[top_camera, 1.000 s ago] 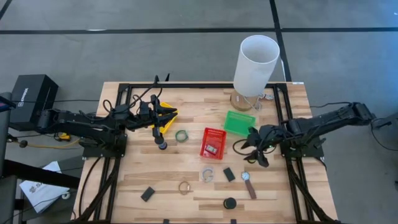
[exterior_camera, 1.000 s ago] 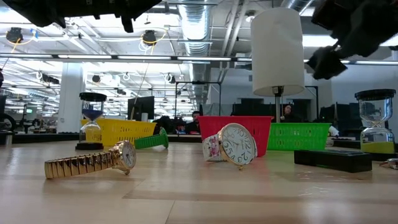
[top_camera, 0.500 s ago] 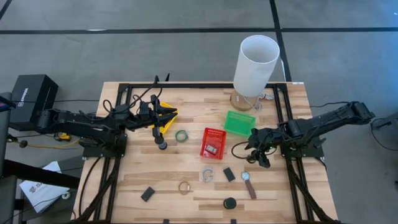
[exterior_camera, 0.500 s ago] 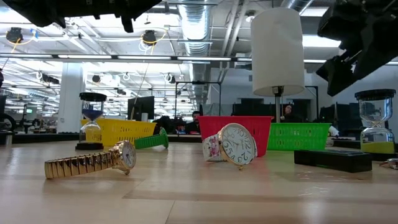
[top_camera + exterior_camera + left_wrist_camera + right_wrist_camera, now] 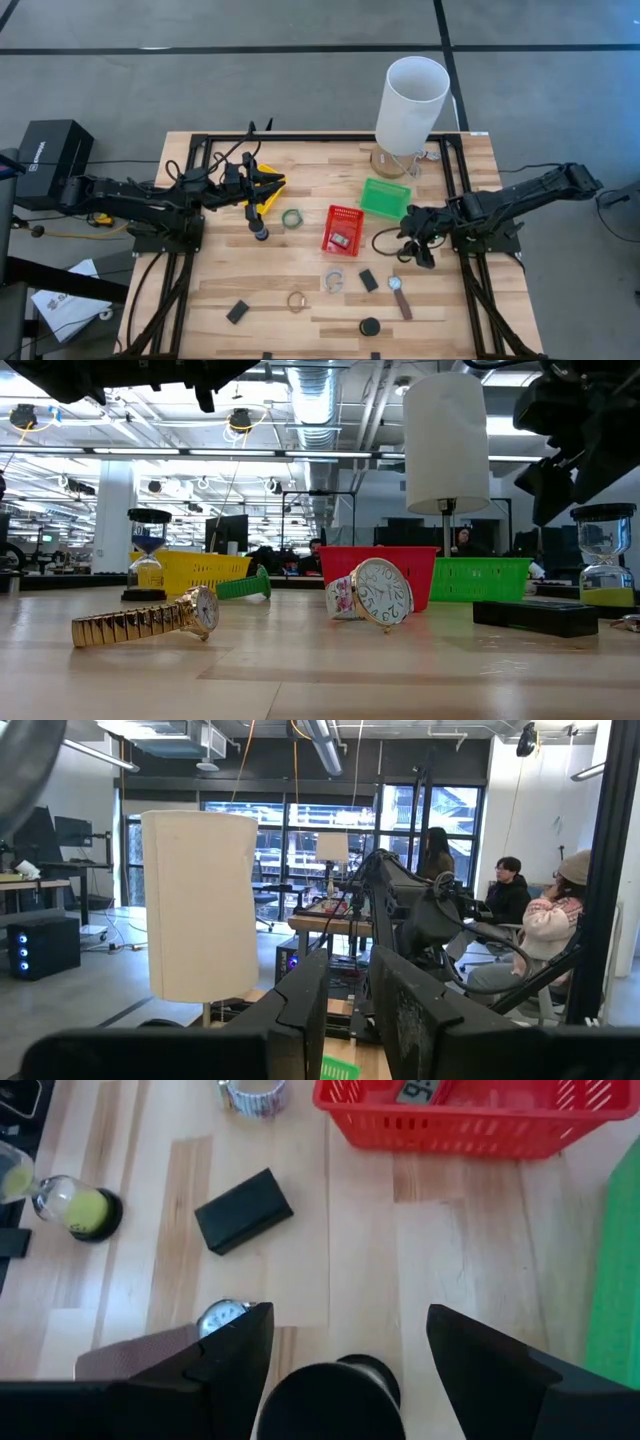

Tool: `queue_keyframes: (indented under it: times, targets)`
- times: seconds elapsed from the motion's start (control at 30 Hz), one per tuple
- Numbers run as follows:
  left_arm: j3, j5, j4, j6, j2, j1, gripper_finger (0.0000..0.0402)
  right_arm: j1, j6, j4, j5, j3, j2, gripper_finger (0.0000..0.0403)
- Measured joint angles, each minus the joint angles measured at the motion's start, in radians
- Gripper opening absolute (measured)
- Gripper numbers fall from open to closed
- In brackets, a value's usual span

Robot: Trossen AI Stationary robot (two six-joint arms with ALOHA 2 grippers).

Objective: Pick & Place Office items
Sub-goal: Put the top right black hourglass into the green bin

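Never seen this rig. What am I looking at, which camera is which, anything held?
Two dark robot arms work at a wooden table. The overhead picture shows everything; the low one looks level across the tabletop; each wrist picture looks past that arm's own fingers. The left gripper hangs by the yellow basket, jaws narrow, apparently holding nothing. The right gripper hovers open and empty between the green basket and a brown-strapped watch. A red basket sits mid-table, a tall white cylinder at the back. Loose items include a green ring and a black block.
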Motion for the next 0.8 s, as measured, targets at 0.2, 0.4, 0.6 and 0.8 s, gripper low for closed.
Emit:
queue_keyframes:
  times: [0.2, 0.4, 0.6, 0.8]
  targets:
    - [0.000, 0.000, 0.000, 0.000, 0.000, 0.000, 0.0074, 0.052, 0.005, -0.014, -0.002, 0.000, 0.000, 0.0255]
    - [0.000, 0.000, 0.000, 0.000, 0.002, 0.000, 0.0074, 0.106, 0.006, -0.067, 0.010, 0.000, 0.000, 0.0255]
    - [0.000, 0.000, -0.001, 0.000, 0.002, 0.000, 0.0074, 0.110, 0.006, -0.106, 0.014, 0.000, 0.000, 0.0255]
    - [0.000, 0.000, -0.001, 0.000, 0.002, 0.000, 0.0074, 0.110, 0.006, -0.115, 0.014, 0.000, 0.000, 0.0255]
